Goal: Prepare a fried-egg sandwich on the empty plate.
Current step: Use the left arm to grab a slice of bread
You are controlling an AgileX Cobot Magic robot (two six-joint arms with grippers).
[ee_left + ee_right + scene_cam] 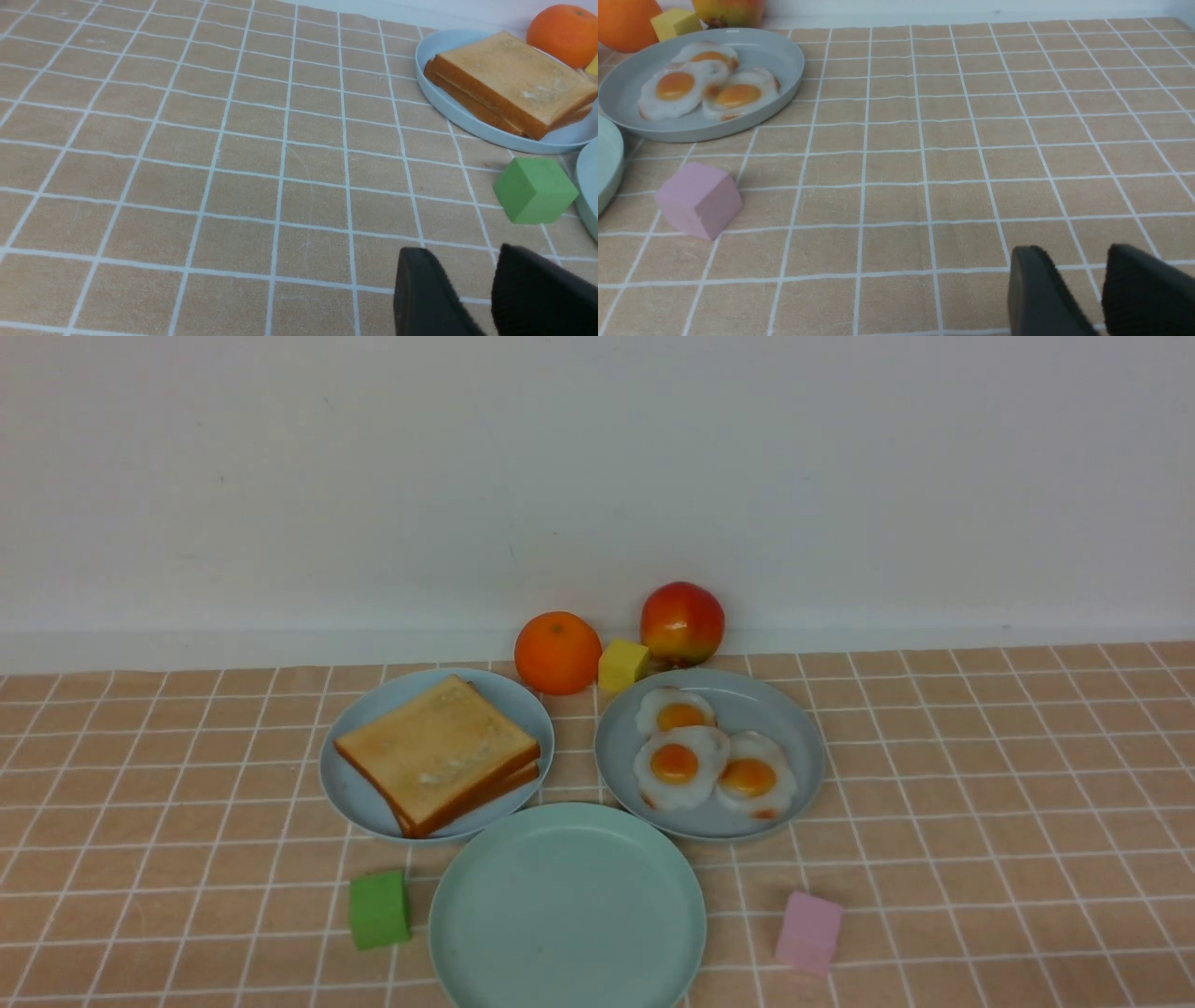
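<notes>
Sitting flat, round pale mint-green plate [568, 907], plain

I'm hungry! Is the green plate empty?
Empty. The mint-green plate is bare; the toast slices and fried eggs sit elsewhere.

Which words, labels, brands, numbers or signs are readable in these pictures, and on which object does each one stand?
None. No word, number or sign shows in any view. The mint-green plate, the toast, the fried eggs, the green cube and the pink cube are plain on their visible faces.
</notes>
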